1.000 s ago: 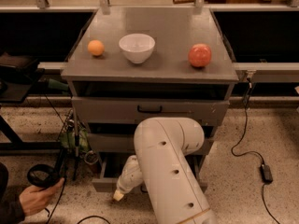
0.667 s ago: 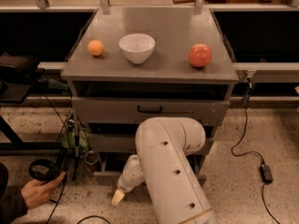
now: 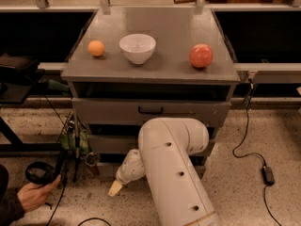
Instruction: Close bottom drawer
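The grey cabinet [image 3: 150, 74] has three drawers. The bottom drawer [image 3: 104, 170] is the lowest; only a strip of its grey front shows at the left, just above the floor, and the rest is hidden behind my white arm [image 3: 174, 164]. My gripper [image 3: 114, 188] hangs low at the end of that arm. It sits just in front of the left part of the bottom drawer's front and close to the floor. I cannot tell whether it touches the panel.
On the cabinet top stand an orange [image 3: 96, 48], a white bowl [image 3: 137, 47] and a red apple [image 3: 201, 55]. The top drawer [image 3: 188, 112] has a black handle. A person's hand with a controller [image 3: 34, 192] is at lower left. Cables and a power brick [image 3: 268, 174] lie on the floor.
My gripper has shifted slightly left and up in front of the bottom drawer. The person's hand at lower left moved a little. The things on top have not moved.
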